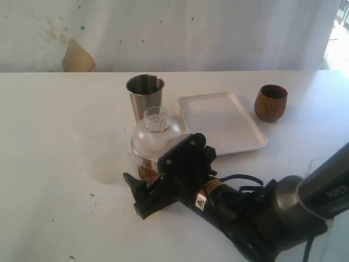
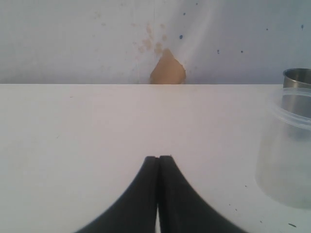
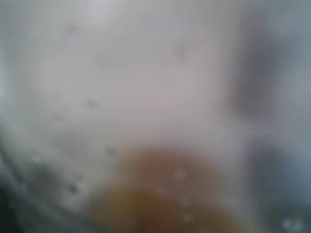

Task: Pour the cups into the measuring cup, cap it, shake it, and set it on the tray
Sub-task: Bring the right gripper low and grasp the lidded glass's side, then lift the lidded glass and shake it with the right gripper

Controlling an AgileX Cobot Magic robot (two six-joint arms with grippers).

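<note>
Your right jaws are standing spread wide, straddling the measuring cup [image 1: 143, 159], a tall clear plastic tumbler near the middle of the white counter [image 1: 49, 164]. You cannot tell whether they are pressing on its wall. The right wrist view is giving only a blur of misted plastic over an amber-brown patch. A clear domed lid [image 1: 158, 130] with a small knobbed top is sitting on the cup, and something orange-brown is lying at its bottom.

Your left jaws, two curved black fingers [image 2: 138, 199], are pressing flat together, gripping nothing. Near them a faint translucent cup [image 2: 286, 155] is standing in front of the tapered brushed-steel tumbler [image 1: 145, 94].

That tumbler is standing upright just behind the measuring cup. To its right the flat white tray [image 1: 240, 139], round-cornered and low-rimmed, is lying. Beyond the tray the round-bellied dark wooden cup [image 1: 270, 103] is standing.
</note>
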